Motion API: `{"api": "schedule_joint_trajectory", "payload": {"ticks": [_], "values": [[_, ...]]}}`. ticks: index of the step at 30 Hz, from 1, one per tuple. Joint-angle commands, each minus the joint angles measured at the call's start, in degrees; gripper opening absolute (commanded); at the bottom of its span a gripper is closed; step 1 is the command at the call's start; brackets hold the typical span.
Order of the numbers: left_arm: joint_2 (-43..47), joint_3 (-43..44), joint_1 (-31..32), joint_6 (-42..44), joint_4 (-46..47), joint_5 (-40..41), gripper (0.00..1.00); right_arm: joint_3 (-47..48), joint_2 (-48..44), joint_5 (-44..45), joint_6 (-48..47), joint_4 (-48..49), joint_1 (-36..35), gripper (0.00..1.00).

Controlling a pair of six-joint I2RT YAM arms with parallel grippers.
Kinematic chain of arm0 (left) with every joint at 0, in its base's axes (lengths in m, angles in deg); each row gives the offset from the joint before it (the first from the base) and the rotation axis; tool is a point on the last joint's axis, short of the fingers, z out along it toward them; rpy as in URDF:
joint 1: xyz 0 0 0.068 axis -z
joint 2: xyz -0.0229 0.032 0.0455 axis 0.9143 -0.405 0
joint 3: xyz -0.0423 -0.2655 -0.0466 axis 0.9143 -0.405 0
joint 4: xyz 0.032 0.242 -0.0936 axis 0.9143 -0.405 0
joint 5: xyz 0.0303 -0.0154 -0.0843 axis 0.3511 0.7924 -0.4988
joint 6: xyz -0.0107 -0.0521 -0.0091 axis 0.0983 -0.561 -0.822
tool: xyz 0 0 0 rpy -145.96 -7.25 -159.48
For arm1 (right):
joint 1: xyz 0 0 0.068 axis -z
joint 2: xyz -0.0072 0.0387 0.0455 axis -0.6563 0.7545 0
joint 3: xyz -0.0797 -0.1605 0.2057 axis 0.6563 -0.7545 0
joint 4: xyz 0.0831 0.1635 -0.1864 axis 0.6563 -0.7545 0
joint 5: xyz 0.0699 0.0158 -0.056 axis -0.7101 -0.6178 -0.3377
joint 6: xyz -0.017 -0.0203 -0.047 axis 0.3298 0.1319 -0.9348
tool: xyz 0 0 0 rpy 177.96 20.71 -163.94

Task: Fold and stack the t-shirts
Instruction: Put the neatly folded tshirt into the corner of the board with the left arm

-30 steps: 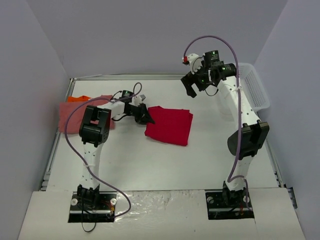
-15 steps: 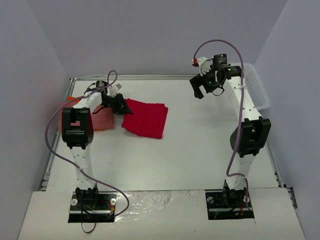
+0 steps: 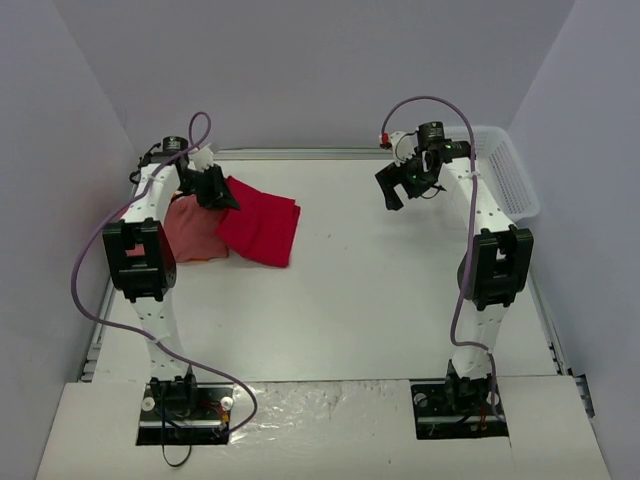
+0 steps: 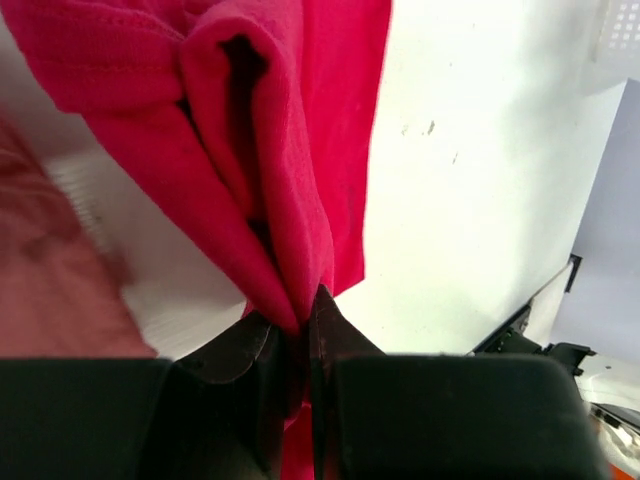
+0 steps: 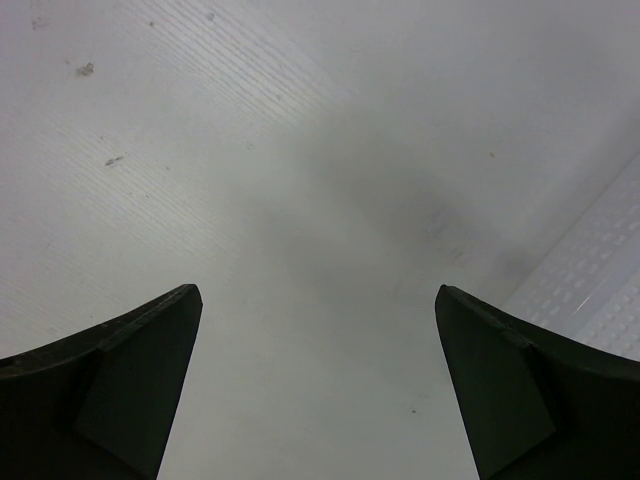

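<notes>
A folded bright red t-shirt (image 3: 262,224) lies at the back left of the table, its left edge lifted by my left gripper (image 3: 215,192), which is shut on it. In the left wrist view the red t-shirt (image 4: 270,150) bunches between the dark fingers (image 4: 335,335) and hangs down from them. Beside it, to the left, lies the folded salmon pink t-shirt (image 3: 192,228), also seen as the pink t-shirt (image 4: 45,290) in the wrist view. A sliver of orange t-shirt (image 3: 203,259) lies at its far edge, hidden now. My right gripper (image 3: 392,188) hangs open above the back right of the table, nothing between its fingers (image 5: 120,380).
A white plastic mesh basket (image 3: 510,180) stands at the back right, beside the right arm; its wall (image 5: 600,270) shows in the right wrist view. The table's raised edge (image 3: 110,290) runs along the left behind the stack.
My left gripper has dragged the red t-shirt leftward and back, up against the pink one. The right arm has swung slightly right and lowered, its jaws staying wide.
</notes>
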Motion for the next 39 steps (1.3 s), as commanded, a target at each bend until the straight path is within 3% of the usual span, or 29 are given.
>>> {"api": "schedule_joint_trajectory", "payload": {"ticks": [1, 15, 39], "values": [[3.2, 6.1, -1.9, 3.6, -6.9, 2.4, 0.02, -0.5, -0.3, -1.4, 0.6, 0.7, -0.1, 1.0], [-1.2, 20.1, -5.6, 9.9, -20.6, 4.3, 0.02, -2.4, 1.3, -2.4, 0.4, 1.4, -0.1, 1.0], [-5.7, 34.7, -12.8, 18.7, -30.1, 4.0, 0.02, -2.6, 3.9, -1.2, 0.4, 1.2, -1.2, 1.0]]}}
